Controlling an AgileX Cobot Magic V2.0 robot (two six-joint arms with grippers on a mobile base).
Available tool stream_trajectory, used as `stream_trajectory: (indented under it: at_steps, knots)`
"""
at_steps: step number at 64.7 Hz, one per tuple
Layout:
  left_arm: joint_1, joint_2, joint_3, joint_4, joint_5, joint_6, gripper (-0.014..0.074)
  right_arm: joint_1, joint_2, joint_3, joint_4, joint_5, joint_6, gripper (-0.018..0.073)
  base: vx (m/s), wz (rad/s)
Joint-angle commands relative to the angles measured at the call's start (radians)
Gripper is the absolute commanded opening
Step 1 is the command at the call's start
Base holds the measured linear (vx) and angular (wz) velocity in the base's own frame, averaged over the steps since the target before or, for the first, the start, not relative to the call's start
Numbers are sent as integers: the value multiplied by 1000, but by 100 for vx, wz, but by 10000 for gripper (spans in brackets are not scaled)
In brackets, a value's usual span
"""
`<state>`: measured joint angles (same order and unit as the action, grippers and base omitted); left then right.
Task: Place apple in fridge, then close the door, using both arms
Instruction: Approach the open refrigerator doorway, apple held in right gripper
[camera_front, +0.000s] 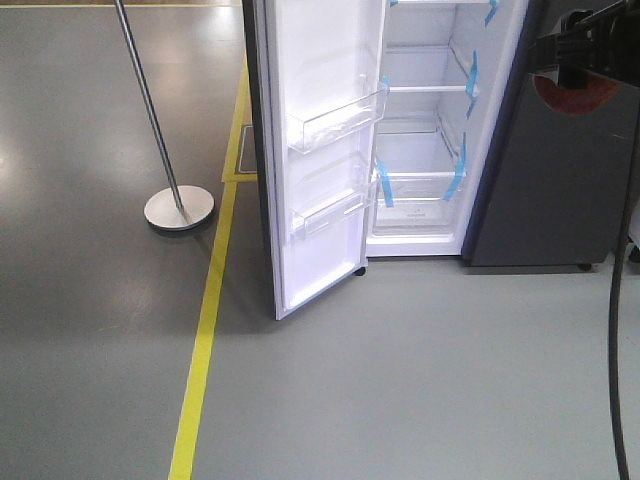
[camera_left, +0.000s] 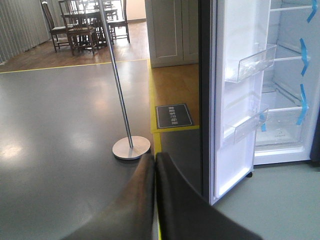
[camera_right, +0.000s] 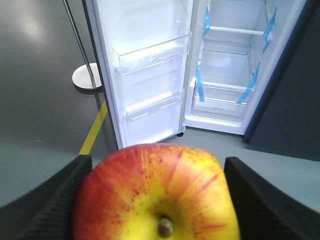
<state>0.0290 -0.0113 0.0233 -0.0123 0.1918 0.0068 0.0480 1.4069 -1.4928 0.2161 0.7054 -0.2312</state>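
Right gripper (camera_right: 159, 212) is clamped on the apple (camera_right: 155, 182): streaky red, big yellow patch round the stem dimple. Left gripper (camera_left: 155, 195) has its fingers pressed together.

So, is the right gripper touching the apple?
Touching. The right wrist view shows the apple wedged in the right gripper, both black fingers pressed against its skin with no gap.

Quick count for you: one apple (camera_right: 155, 195), one fridge (camera_front: 415, 150), one door (camera_front: 320, 60), two bins (camera_front: 335, 120) on it. Left of the fridge, one pole (camera_front: 150, 110) and one floor sign (camera_left: 173, 115). Inside the fridge, at least four tape strips (camera_right: 199, 85).
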Motion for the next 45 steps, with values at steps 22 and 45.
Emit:
stream_trajectory:
  at_steps: [22,45]
  knots:
    - [-8,-15,-17,-10,-68,0,-6,1,-33,-30,7,-79,-4,171,17,-5]
    - [-8,-15,-17,-10,-68,0,-6,1,-33,-30,7,-79,-3,171,17,-1]
